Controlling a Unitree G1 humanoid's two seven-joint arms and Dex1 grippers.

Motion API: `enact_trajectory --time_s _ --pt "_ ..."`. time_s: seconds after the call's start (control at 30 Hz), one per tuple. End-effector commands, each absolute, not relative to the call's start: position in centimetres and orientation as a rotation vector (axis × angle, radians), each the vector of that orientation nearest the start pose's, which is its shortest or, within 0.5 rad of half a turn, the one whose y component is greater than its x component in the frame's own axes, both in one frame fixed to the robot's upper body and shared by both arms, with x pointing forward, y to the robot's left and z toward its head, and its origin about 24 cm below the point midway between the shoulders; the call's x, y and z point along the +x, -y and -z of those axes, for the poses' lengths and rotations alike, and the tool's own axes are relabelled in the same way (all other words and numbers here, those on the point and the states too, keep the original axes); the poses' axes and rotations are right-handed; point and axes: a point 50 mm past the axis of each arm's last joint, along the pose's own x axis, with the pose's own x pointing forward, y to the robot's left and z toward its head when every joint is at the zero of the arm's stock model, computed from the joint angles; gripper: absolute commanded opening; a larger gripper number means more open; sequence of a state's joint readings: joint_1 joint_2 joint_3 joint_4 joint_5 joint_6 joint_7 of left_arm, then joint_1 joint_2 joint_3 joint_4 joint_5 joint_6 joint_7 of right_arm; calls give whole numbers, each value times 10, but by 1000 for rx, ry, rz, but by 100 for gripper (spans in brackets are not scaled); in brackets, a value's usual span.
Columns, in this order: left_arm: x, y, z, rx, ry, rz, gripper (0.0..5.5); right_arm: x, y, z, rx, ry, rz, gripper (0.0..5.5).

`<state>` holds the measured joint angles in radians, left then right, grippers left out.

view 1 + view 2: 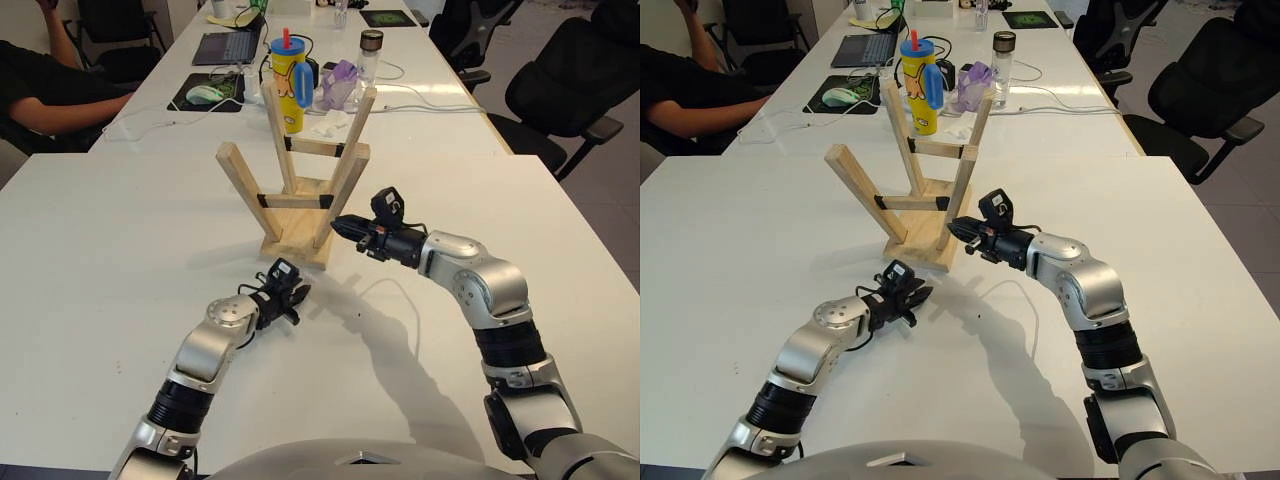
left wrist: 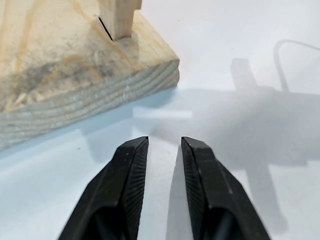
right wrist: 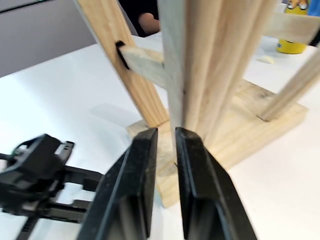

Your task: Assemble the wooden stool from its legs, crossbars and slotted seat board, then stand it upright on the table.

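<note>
stool sits upside down on the desk, seat board flat so the legs stay steady i guess, right claw barely parted and empty beside a leg, left claw parted, empty, near the board's corner

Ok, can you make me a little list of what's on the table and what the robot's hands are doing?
stool: upside down, legs pointing up
seat board: lying flat on the table
left gripper: low over the table near the seat board's corner, fingers a little apart, holding nothing
right gripper: tips right beside one leg, fingers a little apart, holding nothing
behind the stool: a yellow cup
job done: not yet, the stool is not standing upright
</note>
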<state>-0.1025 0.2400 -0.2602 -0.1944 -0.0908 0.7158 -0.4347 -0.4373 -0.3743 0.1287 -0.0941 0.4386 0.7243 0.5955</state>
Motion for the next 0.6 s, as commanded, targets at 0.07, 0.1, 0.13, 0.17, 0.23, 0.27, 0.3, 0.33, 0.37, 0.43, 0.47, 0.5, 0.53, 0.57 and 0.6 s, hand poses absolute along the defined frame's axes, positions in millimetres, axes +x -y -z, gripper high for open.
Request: enact_trajectory --time_s 0.07,0.1,0.13,0.17,0.23,0.27,0.3,0.33,0.37,0.43,0.47,0.5,0.53,0.57,0.6 --pt "246 -162 -58 135 -375 353 125 288 140 -92 -41 -383 -826 65" --pt "247 -178 -64 154 -335 264 125 290 147 -83 -77 -407 -763 65" --pt "249 -190 -67 169 -310 198 125 292 151 -73 -107 -429 -700 65" --pt "251 -200 -68 183 -295 147 125 293 154 -64 -132 -447 -643 65" --pt "258 -210 -66 221 -288 105 125 296 148 -51 -141 -452 -571 65" --pt "266 -210 -63 230 -296 110 125 297 141 -45 -142 -446 -553 65" --pt "273 -207 -57 252 -317 141 125 297 133 -40 -149 -442 -537 65" --pt "281 -203 -50 258 -344 170 125 297 124 -35 -149 -455 -527 65" --pt "287 -200 -44 267 -368 197 125 297 118 -31 -149 -460 -522 65" --pt "295 -193 -32 292 -418 265 125 298 108 -26 -135 -479 -550 65" --pt "296 -191 -27 309 -443 300 125 298 104 -24 -120 -481 -565 65" --pt "298 -189 -22 316 -461 328 125 299 100 -23 -131 -476 -583 49" --pt "299 -187 -20 321 -475 351 125 299 97 -22 -129 -475 -595 38" --pt "298 -183 -14 333 -511 406 125 300 95 -21 -124 -479 -603 25" --pt "298 -179 -11 318 -531 440 125 300 94 -20 -137 -477 -610 8"
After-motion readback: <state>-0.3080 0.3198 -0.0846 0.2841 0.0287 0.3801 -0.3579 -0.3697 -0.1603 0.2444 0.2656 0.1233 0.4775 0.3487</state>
